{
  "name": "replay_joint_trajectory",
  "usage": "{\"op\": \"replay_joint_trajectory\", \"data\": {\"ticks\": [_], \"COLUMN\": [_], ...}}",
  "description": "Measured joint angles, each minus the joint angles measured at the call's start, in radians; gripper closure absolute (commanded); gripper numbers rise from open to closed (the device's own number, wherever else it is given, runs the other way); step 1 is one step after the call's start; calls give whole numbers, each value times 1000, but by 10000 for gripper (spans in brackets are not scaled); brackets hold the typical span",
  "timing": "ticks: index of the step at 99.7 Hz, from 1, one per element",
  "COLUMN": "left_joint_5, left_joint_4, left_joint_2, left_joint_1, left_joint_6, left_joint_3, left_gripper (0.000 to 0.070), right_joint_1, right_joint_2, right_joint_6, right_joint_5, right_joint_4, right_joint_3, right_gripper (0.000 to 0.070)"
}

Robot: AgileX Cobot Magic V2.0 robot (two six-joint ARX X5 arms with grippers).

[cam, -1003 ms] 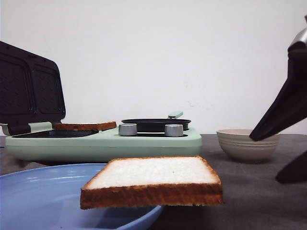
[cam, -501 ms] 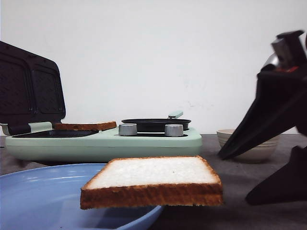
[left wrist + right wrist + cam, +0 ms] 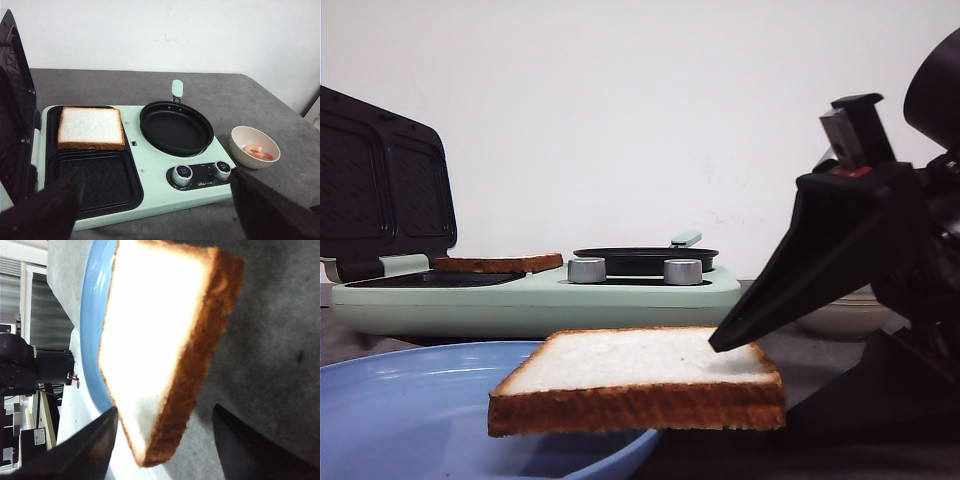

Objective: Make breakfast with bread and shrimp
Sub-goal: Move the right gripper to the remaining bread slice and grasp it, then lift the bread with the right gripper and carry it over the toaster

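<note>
One slice of bread (image 3: 635,375) lies on the rim of a blue plate (image 3: 400,410) and overhangs it toward the right. My right gripper (image 3: 755,385) is open, one finger above and one below the slice's right corner; the right wrist view shows that bread (image 3: 155,335) between the open jaws of the right gripper (image 3: 165,407), untouched. A second slice of bread (image 3: 90,127) rests on the far sandwich plate of the mint breakfast maker (image 3: 150,170). Shrimp (image 3: 257,151) lie in a cream bowl (image 3: 240,150). My left gripper (image 3: 160,215) hangs open above the maker's front.
The maker's dark lid (image 3: 380,185) stands raised at the left. A black frying pan (image 3: 176,127) sits on its right half, behind two knobs (image 3: 183,174). The bowl (image 3: 840,318) is partly hidden behind my right arm. Grey tabletop (image 3: 260,100) surrounds the maker.
My right gripper has come in from the right edge toward the left and lower, until its open jaws bracket the near slice's right corner. Bread and plate have not moved.
</note>
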Motion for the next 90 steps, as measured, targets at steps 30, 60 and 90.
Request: {"op": "replay_joint_trajectory", "data": {"ticks": [30,60,90], "left_joint_5": [0,0,0], "left_joint_4": [0,-5,-30], "left_joint_2": [0,0,0], "left_joint_1": [0,0,0], "left_joint_6": [0,0,4], "left_joint_3": [0,0,0], "left_gripper": [195,195,195], "right_joint_1": [6,15,17], "right_joint_2": [11,11,11], "right_joint_6": [19,23,87], "right_joint_5": [3,-2,-38], "right_joint_4": [19,26,174], "right_joint_3": [0,0,0], "right_gripper": [521,700,700]}}
